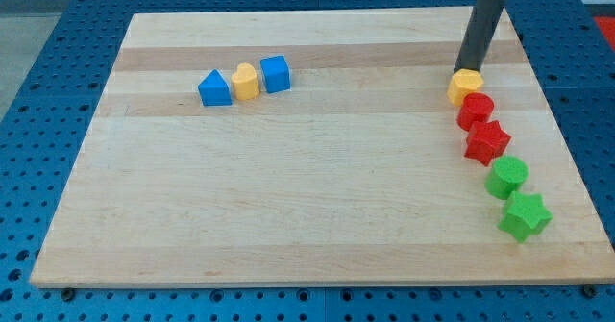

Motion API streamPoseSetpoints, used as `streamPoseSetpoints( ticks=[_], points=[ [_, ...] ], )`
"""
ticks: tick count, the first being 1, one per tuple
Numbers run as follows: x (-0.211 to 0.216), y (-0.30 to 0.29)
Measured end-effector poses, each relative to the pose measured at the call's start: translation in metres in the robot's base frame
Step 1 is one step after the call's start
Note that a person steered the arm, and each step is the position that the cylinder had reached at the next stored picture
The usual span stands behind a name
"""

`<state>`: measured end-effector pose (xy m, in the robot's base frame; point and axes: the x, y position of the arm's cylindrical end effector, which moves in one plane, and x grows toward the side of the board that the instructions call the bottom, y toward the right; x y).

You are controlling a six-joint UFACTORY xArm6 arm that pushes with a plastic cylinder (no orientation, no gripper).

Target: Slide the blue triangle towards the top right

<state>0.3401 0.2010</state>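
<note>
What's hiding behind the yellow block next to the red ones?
My tip stands right behind the yellow hexagon block, at its top edge. The block covers the tip's very end, so whether they touch is hidden. Behind that is only bare wooden board.

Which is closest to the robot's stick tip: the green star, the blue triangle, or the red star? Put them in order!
From my tip at the view's top right, touching the yellow hexagon block:
1. Red star, just below on the view's right.
2. Green star, lower still at the view's bottom right.
3. Blue triangle, far across on the view's left.
</note>
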Motion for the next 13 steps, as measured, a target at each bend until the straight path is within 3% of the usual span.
streamPoseSetpoints(
  ticks=[2,5,6,8,10,13],
  points=[
    [-0.01,-0.053],
    [0.063,-0.237],
    [0.076,-0.316],
    [0.071,-0.419],
    [0.024,-0.422],
    [0.036,-0.322]
  ],
)
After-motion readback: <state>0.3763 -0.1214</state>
